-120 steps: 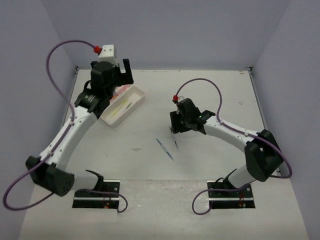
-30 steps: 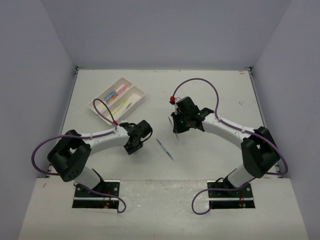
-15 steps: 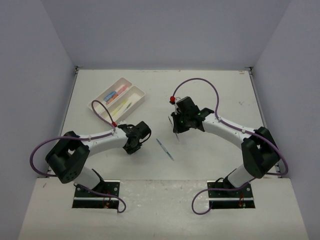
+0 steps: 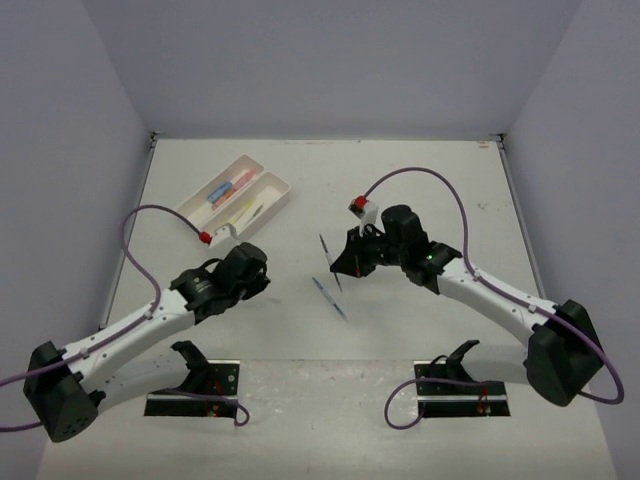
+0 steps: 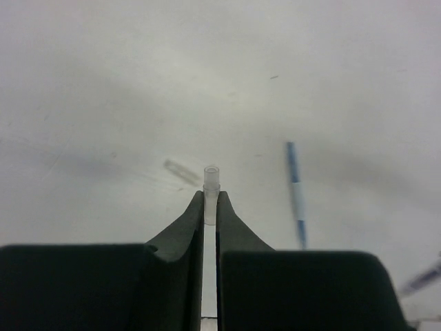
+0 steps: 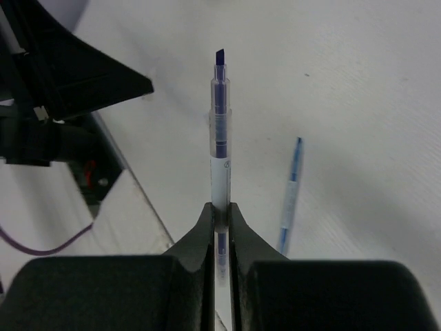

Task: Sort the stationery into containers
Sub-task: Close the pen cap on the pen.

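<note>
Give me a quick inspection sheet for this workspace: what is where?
Surface: white table, faint scuffs.
Job's things: one tray with two compartments at far left, with items in both; loose pen lying mid-table; held pen in the right gripper.
Clutter: nothing seen.
Grippers: left gripper shut on a small clear tube; right gripper shut on the held pen.
Cables: a purple cable loops over each arm.
Surroundings: plain walls on three sides.
</note>
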You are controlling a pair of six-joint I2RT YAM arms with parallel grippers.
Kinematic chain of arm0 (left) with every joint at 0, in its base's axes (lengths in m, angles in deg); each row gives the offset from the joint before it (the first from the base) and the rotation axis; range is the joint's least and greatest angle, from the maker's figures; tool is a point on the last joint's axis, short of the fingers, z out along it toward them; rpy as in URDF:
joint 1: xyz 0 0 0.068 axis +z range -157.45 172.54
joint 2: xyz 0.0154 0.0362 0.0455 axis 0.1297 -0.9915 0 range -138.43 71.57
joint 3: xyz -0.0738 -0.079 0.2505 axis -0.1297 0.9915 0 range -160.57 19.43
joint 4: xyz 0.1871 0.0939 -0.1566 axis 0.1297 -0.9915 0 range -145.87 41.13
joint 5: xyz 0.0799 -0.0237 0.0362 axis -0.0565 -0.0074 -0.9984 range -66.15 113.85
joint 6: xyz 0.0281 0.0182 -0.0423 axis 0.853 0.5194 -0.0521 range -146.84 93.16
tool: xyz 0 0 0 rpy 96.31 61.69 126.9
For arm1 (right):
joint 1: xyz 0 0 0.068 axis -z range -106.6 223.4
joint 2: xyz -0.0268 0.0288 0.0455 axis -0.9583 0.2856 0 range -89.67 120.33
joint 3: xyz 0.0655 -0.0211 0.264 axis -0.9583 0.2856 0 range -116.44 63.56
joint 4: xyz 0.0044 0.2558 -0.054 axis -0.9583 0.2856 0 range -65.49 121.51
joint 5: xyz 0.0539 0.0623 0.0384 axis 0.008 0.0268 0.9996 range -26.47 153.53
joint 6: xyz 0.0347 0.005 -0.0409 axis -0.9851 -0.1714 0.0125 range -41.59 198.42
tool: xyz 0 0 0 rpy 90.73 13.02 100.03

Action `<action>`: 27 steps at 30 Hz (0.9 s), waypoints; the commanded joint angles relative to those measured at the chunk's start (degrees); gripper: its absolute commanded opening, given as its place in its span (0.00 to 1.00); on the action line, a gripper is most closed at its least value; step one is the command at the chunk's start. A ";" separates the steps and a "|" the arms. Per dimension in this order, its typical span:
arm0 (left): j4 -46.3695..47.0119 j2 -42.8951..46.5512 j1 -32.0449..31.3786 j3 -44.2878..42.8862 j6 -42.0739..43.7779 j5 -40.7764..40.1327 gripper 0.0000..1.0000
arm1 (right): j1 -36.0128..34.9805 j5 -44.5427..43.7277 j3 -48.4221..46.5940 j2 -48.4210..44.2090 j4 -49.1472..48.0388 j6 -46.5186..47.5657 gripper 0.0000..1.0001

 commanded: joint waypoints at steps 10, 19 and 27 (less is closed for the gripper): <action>47.27 16.24 0.35 -3.48 38.43 14.21 0.00 | -11.20 10.10 17.00 -8.52 -49.61 -26.23 0.00; 60.93 16.67 0.34 -0.25 39.23 28.72 0.00 | -15.95 2.77 17.89 -15.13 -45.32 -24.28 0.00; 64.33 16.63 0.35 1.94 34.26 32.77 0.00 | -15.93 -4.47 15.68 -21.31 -34.45 -20.35 0.00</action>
